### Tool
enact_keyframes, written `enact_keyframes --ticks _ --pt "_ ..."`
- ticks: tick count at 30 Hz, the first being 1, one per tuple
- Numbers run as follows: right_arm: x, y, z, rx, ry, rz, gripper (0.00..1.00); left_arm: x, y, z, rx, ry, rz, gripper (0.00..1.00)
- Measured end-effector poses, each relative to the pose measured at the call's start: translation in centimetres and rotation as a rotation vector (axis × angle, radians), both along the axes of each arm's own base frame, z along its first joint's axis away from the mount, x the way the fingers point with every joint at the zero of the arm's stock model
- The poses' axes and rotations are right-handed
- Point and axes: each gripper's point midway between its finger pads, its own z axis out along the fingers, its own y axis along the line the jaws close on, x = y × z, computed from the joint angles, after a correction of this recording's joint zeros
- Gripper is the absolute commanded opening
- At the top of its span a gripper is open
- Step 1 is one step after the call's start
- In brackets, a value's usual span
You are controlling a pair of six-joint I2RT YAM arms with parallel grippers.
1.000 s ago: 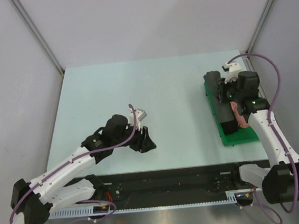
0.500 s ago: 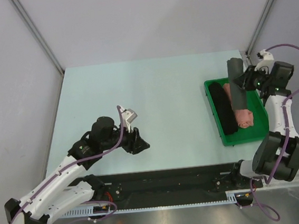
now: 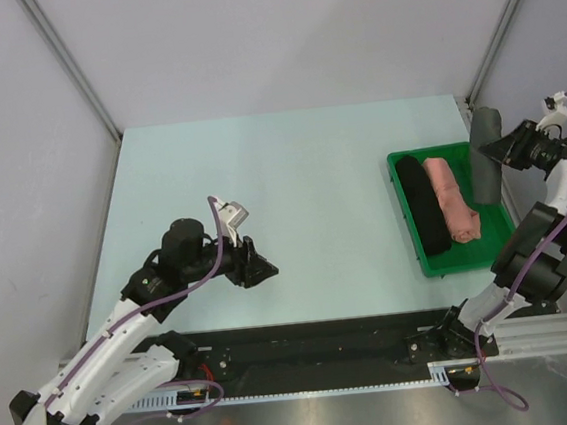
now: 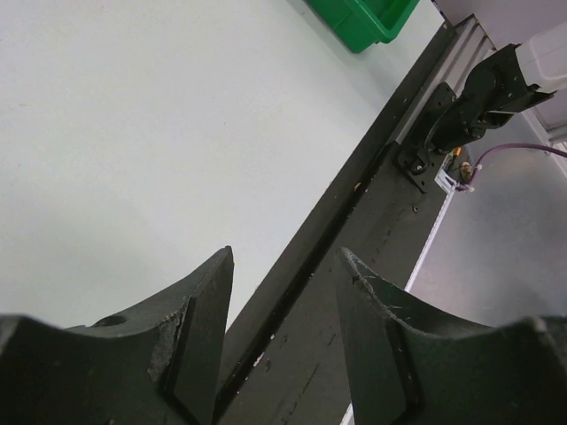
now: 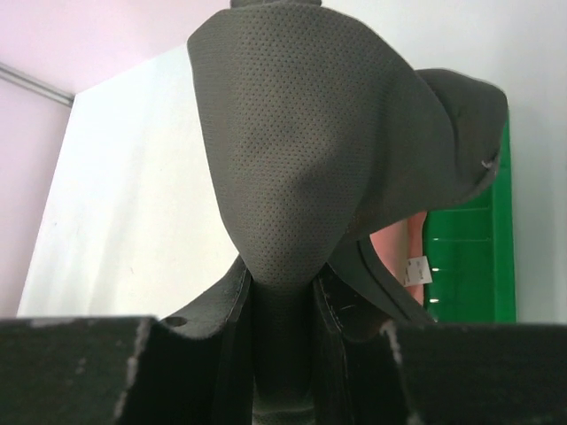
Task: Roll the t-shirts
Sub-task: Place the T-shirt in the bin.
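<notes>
two in green tray [image 3: 439, 264]: black roll [image 3: 423, 209], pink roll [image 3: 451, 201]; right gripper [image 3: 504, 148] pinches grey roll [image 3: 486, 175], left gripper [image 3: 255, 266] spread.

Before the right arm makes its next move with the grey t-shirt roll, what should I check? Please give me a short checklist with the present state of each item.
1. Grip on the grey roll: ok; the right gripper is shut on it.
2. Tightness of the roll: cannot tell; in the right wrist view a flap of cloth bulges to one side.
3. Room in the green tray: ok; bare floor shows to the right of the pink roll.
4. Stored rolls: ok; the black roll and the pink one lie side by side in the tray.
5. Other arm clear: ok; the left gripper is open, empty and far left of the tray.
</notes>
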Motion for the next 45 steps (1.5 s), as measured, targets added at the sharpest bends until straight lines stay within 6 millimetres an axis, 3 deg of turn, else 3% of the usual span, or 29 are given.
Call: enact_keyframes --ticks 6,11,16,27,36,45 --pt "0.2 1.2 -3.1 -0.018 0.1 0.067 0.0 0.0 0.0 0.1 -0.004 0.0 -0.003 0.55" --pt "0.0 2.3 -7.6 -0.015 0.232 0.108 0.0 0.1 0.1 0.0 -0.003 0.0 0.004 0.54" --pt "-0.1 1.7 -10.4 -0.062 0.33 0.097 0.0 0.2 0.2 0.0 -0.001 0.0 0.009 0.54" --pt "0.5 -1.8 -12.4 -0.25 0.451 0.014 0.0 0.3 0.1 -0.2 0.003 0.006 0.009 0.54" --pt "2.2 -0.7 -15.4 -0.421 0.562 0.049 0.0 0.3 0.1 -0.2 0.003 0.006 0.01 0.55" --pt "2.5 -2.8 -16.3 -0.568 0.602 -0.027 0.0 0.4 0.2 -0.2 0.006 0.004 0.017 0.55"
